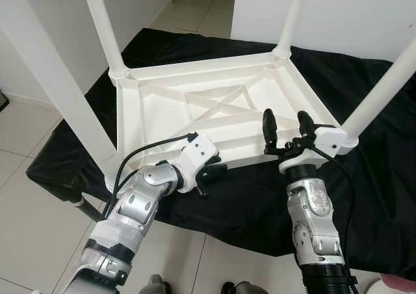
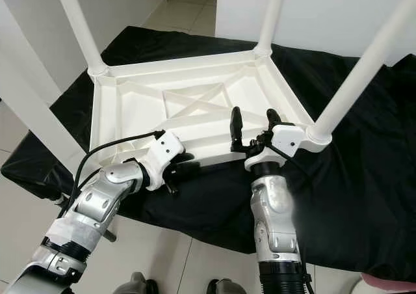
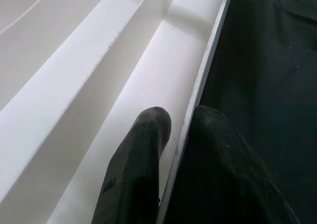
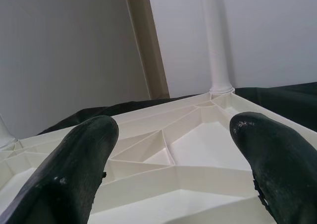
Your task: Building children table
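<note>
Black cloth point(image 1: 364, 196) is spread under the upturned white ribbed plastic table point(image 1: 214, 112), legs up. Its near rim is pinched by the left gripper point(image 1: 211, 173); the right gripper point(image 1: 286, 128) is held spread above it.

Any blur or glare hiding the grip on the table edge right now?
Left wrist view: sharp, fingers pinch the tabletop rim, black cloth dark but readable. Right wrist view: near fingers slightly soft, ribs clear. Head views: evenly lit, no glare.
</note>
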`<state>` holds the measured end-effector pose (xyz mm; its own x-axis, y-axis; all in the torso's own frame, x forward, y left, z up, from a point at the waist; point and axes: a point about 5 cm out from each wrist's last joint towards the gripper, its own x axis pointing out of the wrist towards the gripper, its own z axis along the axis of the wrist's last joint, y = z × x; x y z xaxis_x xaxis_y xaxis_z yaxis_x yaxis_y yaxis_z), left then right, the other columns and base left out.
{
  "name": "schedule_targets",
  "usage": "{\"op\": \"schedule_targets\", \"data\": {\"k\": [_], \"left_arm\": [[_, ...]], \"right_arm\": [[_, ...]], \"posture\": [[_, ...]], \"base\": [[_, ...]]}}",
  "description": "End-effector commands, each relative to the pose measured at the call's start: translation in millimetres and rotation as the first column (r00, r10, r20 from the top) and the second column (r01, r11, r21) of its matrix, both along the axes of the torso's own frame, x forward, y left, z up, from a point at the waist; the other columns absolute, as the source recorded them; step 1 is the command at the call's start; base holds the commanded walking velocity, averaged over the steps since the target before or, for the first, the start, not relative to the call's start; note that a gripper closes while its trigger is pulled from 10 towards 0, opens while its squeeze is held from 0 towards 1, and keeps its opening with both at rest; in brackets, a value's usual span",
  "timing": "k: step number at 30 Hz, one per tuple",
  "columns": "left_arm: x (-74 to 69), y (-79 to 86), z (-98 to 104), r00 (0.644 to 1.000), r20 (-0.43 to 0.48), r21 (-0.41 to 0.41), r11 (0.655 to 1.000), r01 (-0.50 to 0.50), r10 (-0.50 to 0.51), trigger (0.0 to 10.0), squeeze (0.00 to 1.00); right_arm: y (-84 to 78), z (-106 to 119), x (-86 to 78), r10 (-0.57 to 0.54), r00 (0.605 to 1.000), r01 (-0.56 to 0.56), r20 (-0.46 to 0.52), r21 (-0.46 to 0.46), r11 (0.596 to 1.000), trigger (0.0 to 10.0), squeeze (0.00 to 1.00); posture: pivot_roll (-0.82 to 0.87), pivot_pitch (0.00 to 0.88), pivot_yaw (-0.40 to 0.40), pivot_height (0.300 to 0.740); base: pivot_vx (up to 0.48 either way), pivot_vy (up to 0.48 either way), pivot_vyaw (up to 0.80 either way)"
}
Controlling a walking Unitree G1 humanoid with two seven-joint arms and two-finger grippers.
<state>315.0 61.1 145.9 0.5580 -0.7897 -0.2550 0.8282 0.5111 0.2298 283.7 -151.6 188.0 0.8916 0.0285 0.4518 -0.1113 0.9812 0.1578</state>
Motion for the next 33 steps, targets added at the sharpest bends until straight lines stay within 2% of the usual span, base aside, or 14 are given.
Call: {"op": "schedule_targets", "data": {"k": [1,3,6,7,10,11,12,13,14,20,21,23,24,33], "left_arm": [[14.9,20.6,-5.5,0.943,0.058,0.01,0.945,-0.328,0.327,0.0,0.0],[16.0,14.3,-2.2,0.944,0.066,-0.002,0.946,-0.323,0.322,1.5,0.0],[15.8,8.0,0.5,0.948,0.072,-0.015,0.95,-0.311,0.311,2.0,0.0],[15.4,4.2,1.5,0.95,0.075,-0.018,0.953,-0.304,0.304,5.2,0.0],[15.3,2.1,1.9,0.951,0.075,-0.019,0.954,-0.3,0.3,5.2,0.0],[13.7,-2.0,3.0,0.956,0.082,-0.022,0.96,-0.281,0.282,10.0,0.0],[13.7,-2.0,3.0,0.956,0.082,-0.022,0.96,-0.281,0.282,10.0,0.0],[6.2,-10.9,6.5,0.975,0.061,-0.078,0.975,-0.21,0.215,10.0,0.28],[2.9,-13.3,6.7,0.982,0.041,-0.1,0.978,-0.181,0.185,10.0,1.0],[-8.3,-13.2,14.2,0.99,0.106,-0.126,0.989,-0.082,0.095,10.0,1.0],[-10.7,-11.5,15.9,0.992,0.098,-0.148,0.987,-0.068,0.084,10.0,0.13],[-12.2,-10.3,16.9,0.993,0.089,-0.164,0.985,-0.061,0.076,10.0,0.13],[-13.4,-8.6,18.9,0.993,0.089,-0.183,0.981,-0.055,0.073,10.0,0.0],[-39.7,22.1,34.5,0.998,0.053,-0.291,0.955,0.05,-0.036,10.0,0.0]], "right_arm": [[1.4,-0.5,-1.1,0.001,1.0,-0.001,-0.006,0.003,1.0,10.0,0.0],[0.8,-1.5,-1.6,-0.009,1.0,0.009,-0.011,0.004,1.0,10.0,0.0],[-0.1,-2.7,-1.9,-0.019,1.0,0.019,-0.016,0.005,1.0,10.0,0.0],[-0.6,-3.4,-2.0,-0.024,1.0,0.024,-0.02,0.004,1.0,10.0,0.0],[-0.8,-3.7,-2.0,-0.027,0.999,0.027,-0.022,0.003,1.0,10.0,0.0],[-1.1,-3.8,-2.1,-0.031,0.999,0.031,-0.023,0.003,1.0,10.0,0.0],[-1.1,-3.8,-2.1,-0.031,0.999,0.031,-0.023,0.003,1.0,10.0,0.0],[-2.8,-4.4,-2.4,-0.043,0.999,0.043,-0.026,0.001,0.999,10.0,0.0],[-3.7,-4.8,-2.5,-0.049,0.998,0.049,-0.027,0.001,0.999,10.0,0.0],[-4.7,-6.9,-2.2,-0.061,0.997,0.061,-0.038,-0.004,0.998,10.0,0.0],[-4.8,-7.6,-2.0,-0.062,0.997,0.062,-0.041,-0.006,0.998,10.0,0.0],[-4.8,-8.1,-1.9,-0.063,0.997,0.063,-0.044,-0.007,0.998,10.0,0.0],[-4.8,-8.5,-2.0,-0.065,0.997,0.065,-0.045,-0.009,0.998,10.0,0.0],[-14.3,-21.8,0.8,-0.157,0.979,0.148,-0.128,-0.073,0.986,10.0,0.0]], "posture": [[0.04,0.123,0.007,0.74],[0.05,0.126,0.01,0.74],[0.04,0.131,0.012,0.74],[0.04,0.131,0.012,0.74],[0.04,0.131,0.012,0.74],[0.04,0.133,0.012,0.74],[0.04,0.133,0.012,0.74],[0.04,0.136,0.017,0.74],[0.04,0.136,0.017,0.74],[0.04,0.139,0.017,0.74],[0.05,0.142,0.017,0.74],[0.05,0.142,0.017,0.74],[0.05,0.147,0.015,0.74],[0.06,0.151,0.008,0.74]], "base": [[0.0,0.0,0.0],[0.0,0.0,0.0],[0.0,0.0,0.0],[0.0,0.0,0.0],[0.0,0.0,0.0],[0.0,0.0,0.0],[0.0,0.0,0.0],[0.0,0.0,0.0],[0.0,0.0,0.0],[0.0,0.0,0.0],[0.0,0.0,0.0],[0.0,0.0,0.0],[0.0,0.0,0.0],[0.0,0.0,0.0]]}}
